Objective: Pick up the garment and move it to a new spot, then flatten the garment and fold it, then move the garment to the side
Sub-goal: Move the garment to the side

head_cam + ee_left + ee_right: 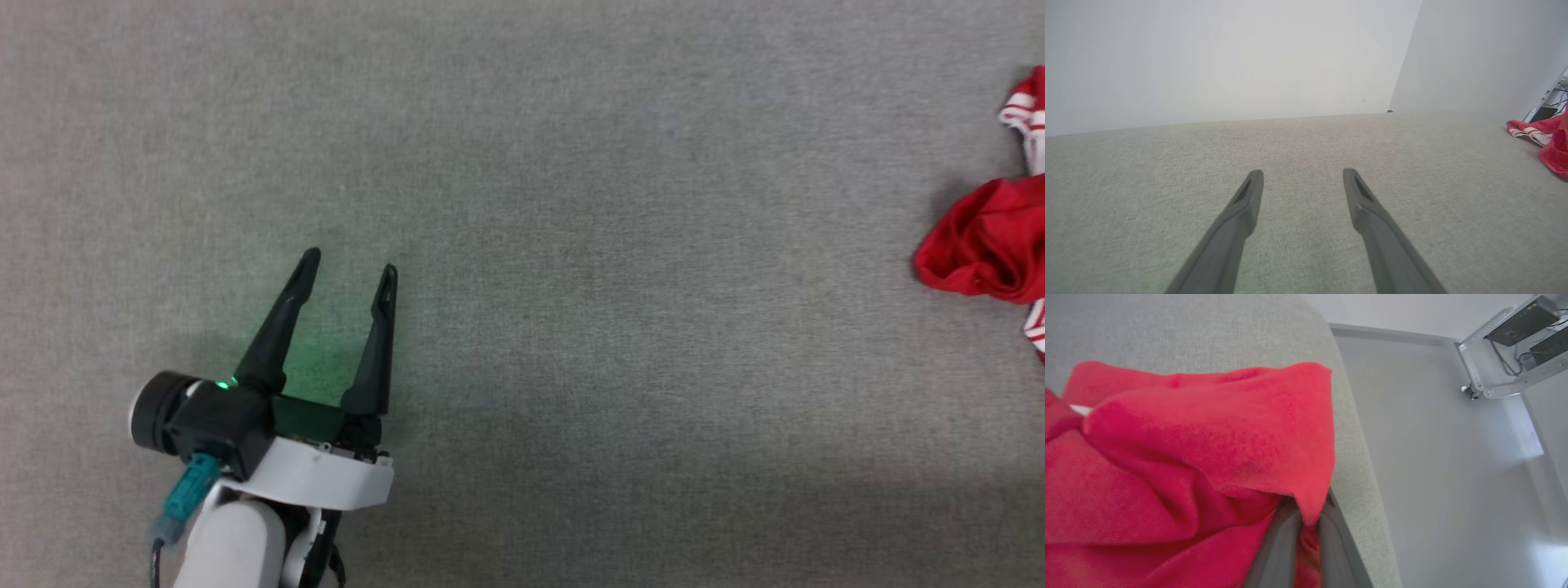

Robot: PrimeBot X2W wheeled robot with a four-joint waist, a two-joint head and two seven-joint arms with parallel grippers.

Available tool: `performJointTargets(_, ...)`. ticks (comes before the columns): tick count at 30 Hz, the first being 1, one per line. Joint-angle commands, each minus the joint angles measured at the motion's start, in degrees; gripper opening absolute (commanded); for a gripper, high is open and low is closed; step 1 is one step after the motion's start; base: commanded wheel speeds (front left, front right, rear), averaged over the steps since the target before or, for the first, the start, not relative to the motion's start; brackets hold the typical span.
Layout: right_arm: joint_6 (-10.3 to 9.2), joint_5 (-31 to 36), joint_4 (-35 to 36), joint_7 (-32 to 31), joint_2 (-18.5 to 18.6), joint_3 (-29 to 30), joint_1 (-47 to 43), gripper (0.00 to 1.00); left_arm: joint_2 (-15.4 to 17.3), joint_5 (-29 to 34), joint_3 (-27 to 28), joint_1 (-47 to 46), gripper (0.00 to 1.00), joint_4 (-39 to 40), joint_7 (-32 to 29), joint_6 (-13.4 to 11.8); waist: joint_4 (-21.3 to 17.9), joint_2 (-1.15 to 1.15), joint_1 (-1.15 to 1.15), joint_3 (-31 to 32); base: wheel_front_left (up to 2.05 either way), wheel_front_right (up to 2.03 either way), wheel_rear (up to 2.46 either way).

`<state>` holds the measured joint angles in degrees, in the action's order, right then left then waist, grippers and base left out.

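The garment [988, 237] is a bunched red top with white-and-red striped trim, lying at the right edge of the grey cloth surface in the head view. It also appears at the far right of the left wrist view as the garment [1553, 149]. My left gripper [349, 263] hovers open and empty over the lower left, far from it; its two fingers stand apart at the left gripper [1302, 175]. In the right wrist view my right gripper [1306, 526] is shut on a fold of the garment [1208, 445], red cloth pinched between its fingers and draped over them.
The grey fabric table [571, 204] stretches wide between the left gripper and the garment. Its rounded edge [1359, 457] runs close beside the right gripper, with pale floor beyond. A metal frame with cables [1506, 347] stands off the table.
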<state>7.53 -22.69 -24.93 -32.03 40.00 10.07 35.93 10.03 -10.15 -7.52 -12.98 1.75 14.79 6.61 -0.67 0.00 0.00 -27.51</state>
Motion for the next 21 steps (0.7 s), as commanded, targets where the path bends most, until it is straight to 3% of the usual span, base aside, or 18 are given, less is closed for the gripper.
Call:
performJointTargets(1, -0.09, 0.09, -0.73, 0.54, -0.39, -0.55, 0.72, 0.00, 0.12, -0.04, 0.08, -0.57, 1.00, 0.35, 0.00, -0.09, 0.73, 0.00, 0.00, -0.99, 0.00, 0.00, 0.00)
performJointTargets(9, -0.08, 1.88, -11.22, 7.62, -1.32, -3.41, 5.11, 0.00, 0.70, 0.12, 0.07, 0.22, 1.00, 1.58, -0.11, -0.92, 0.75, 0.00, 0.00, -1.81, 0.00, 0.00, 0.00)
performJointTargets(12, -0.09, 2.28, -13.74, 9.75, -1.19, -3.86, 6.16, 1.00, 0.72, -0.06, 0.19, 0.37, 1.00, 1.46, -0.09, -1.23, 0.48, 0.00, 0.00, -1.02, 0.00, 0.00, 0.00)
performJointTargets(21, -0.08, -0.70, -13.20, 15.59, -0.74, -9.04, 3.98, 1.00, 0.36, -0.70, 0.09, 2.06, 1.00, -1.12, 0.28, -1.44, -0.03, 0.00, 0.00, 7.33, 0.00, 0.00, 0.00)
